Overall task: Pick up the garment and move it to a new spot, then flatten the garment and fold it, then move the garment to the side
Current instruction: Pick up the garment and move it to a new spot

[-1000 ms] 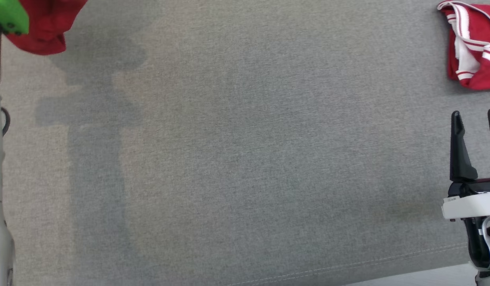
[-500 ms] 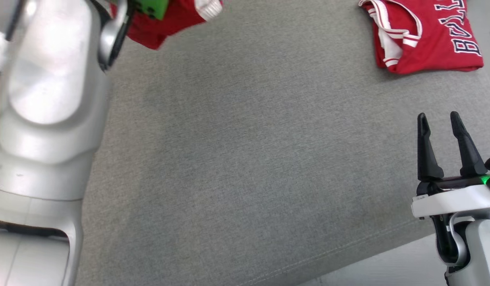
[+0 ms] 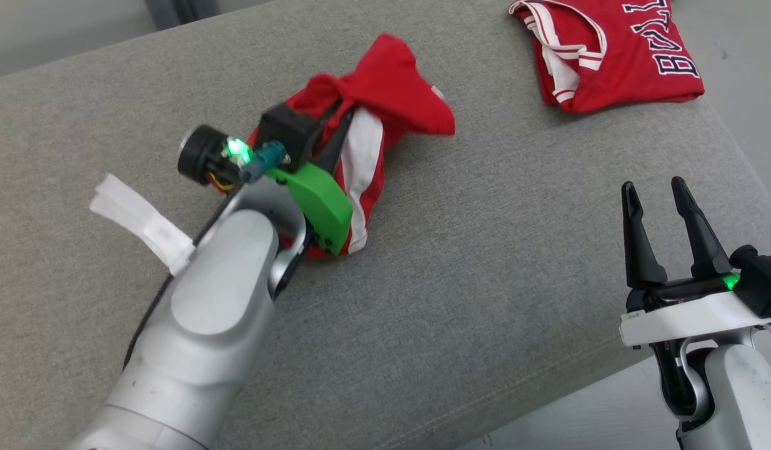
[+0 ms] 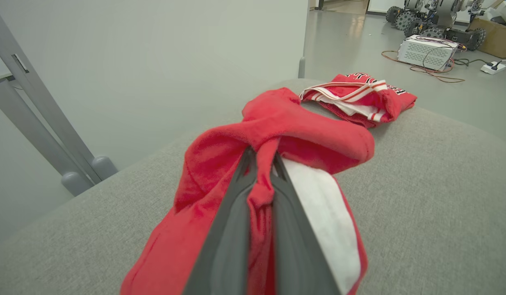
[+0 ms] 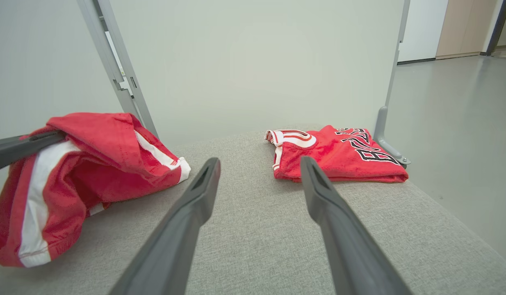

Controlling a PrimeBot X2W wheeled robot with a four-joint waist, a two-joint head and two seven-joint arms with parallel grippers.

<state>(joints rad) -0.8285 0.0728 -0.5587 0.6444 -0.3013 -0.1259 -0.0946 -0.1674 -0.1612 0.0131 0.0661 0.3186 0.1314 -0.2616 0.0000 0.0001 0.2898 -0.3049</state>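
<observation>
While the left gripper [image 4: 262, 155] pinches the bunched red shorts [image 3: 392, 94], relocation appears under way; the right gripper [image 3: 654, 186] stands spread, empty; flattening, folding and side placement remain.

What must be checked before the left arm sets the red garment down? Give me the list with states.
1. Left jaws shut on red garment: ok.
2. Right jaws open, holding nothing: ok.
3. Garment flat: not ok, bunched.
4. Garment apart from folded jersey: ok.
5. Bare grey cushion between them for spreading: ok.
6. Garment's lower end off the cushion: cannot tell.
</observation>
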